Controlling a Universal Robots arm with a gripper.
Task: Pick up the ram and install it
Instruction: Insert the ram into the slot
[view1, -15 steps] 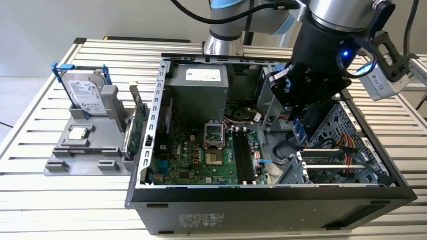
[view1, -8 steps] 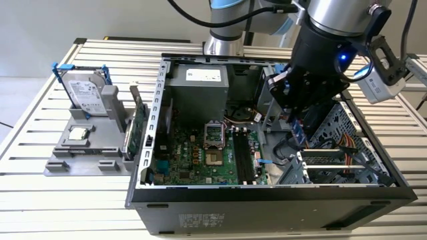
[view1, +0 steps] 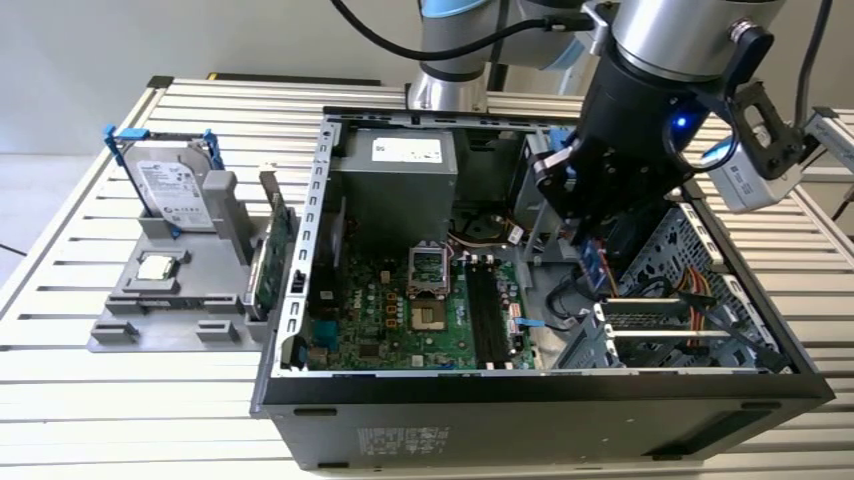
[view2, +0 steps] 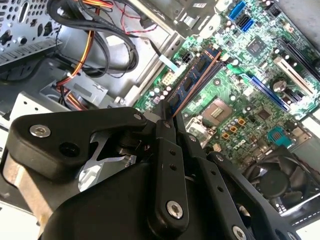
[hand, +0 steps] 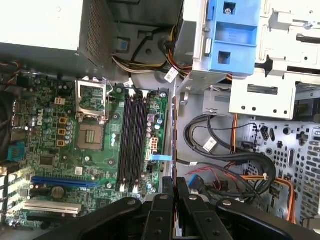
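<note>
Second wrist view shows the black gripper (view2: 168, 116) clamped on the thin blue-green ram stick with dark chips (view2: 192, 80), held edge-on above the green motherboard (view2: 235, 80) inside the open grey computer case (view1: 534, 385). To seat it well, I judge the stick should be kept parallel to the long black memory slots (hand: 131, 142), centred over one, and pressed down evenly.

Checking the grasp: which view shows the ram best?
The second wrist view: the ram sticks out from the closed tool, blue face and chips visible. The first wrist view gives it edge-on. The exterior view shows a blue sliver under the tool.
</note>
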